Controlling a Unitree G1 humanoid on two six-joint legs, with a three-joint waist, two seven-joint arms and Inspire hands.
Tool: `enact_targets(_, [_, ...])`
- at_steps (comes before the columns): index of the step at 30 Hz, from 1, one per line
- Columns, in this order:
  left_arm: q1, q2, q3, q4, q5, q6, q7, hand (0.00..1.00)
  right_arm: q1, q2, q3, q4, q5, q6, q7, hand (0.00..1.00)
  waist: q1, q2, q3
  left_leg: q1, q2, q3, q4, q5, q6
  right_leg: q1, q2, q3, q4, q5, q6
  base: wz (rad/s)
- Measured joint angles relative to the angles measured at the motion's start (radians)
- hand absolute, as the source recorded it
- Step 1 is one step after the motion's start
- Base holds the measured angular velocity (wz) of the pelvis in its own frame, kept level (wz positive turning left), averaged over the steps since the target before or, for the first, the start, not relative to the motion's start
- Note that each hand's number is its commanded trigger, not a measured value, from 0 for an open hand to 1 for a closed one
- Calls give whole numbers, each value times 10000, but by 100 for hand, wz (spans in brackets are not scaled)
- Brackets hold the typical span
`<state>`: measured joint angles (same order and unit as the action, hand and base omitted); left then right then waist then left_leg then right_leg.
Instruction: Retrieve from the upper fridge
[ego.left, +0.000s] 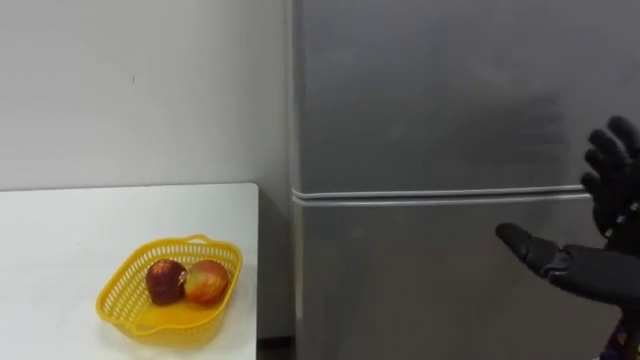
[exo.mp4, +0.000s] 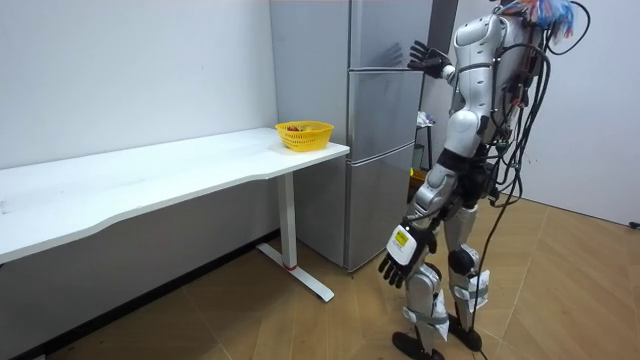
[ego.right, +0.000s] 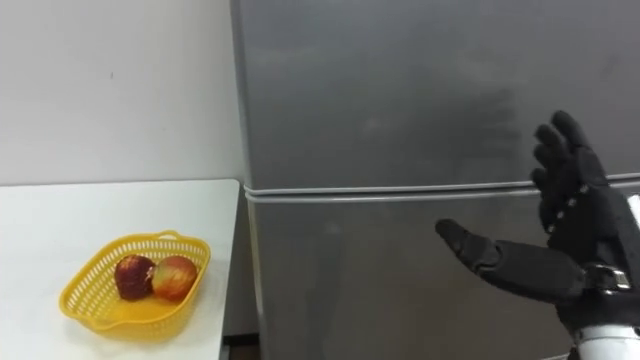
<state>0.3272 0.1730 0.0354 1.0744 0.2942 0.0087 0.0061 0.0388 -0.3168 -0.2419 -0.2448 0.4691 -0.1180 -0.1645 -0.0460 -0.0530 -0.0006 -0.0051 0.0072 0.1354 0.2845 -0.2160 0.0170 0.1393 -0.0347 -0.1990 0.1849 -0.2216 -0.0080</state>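
The right hand is raised with fingers spread before the closed fridge, likely aiming for its door; the left hand dangles relaxed.

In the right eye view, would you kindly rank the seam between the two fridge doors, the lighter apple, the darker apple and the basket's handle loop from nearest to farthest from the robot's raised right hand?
From the right hand, raised open at the view's right:
1. Door seam, just beside the hand.
2. Lighter apple, right side of the yellow basket.
3. Handle loop of the basket's far rim; too close to call against the lighter apple.
4. Darker apple, farthest left.
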Motion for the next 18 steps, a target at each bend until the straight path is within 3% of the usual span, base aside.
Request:
enact_targets(3, [52,-94,5,-26,-62,88,260,0,154,105,-257,385,656,3,-713,0,-112,47,11,-33,-3,-5,-74,-1,1,-13,0,31,-2,2,4,0])
enact_targets(10, [-88,-77,51,-68,-69,393,300,0,844,261,-268,1398,2171,105,-1923,0,-62,224,-63,14,-24,36,-128,8,1,-114,-20,79,-18,1,6,-2])
enact_targets(18, [-67,-95,98,-736,38,956,224,0,1214,673,279,3756,949,349,-2104,0,-27,244,-70,-17,-39,9,-161,11,-5,-101,-17,33,-102,-6,16,2])
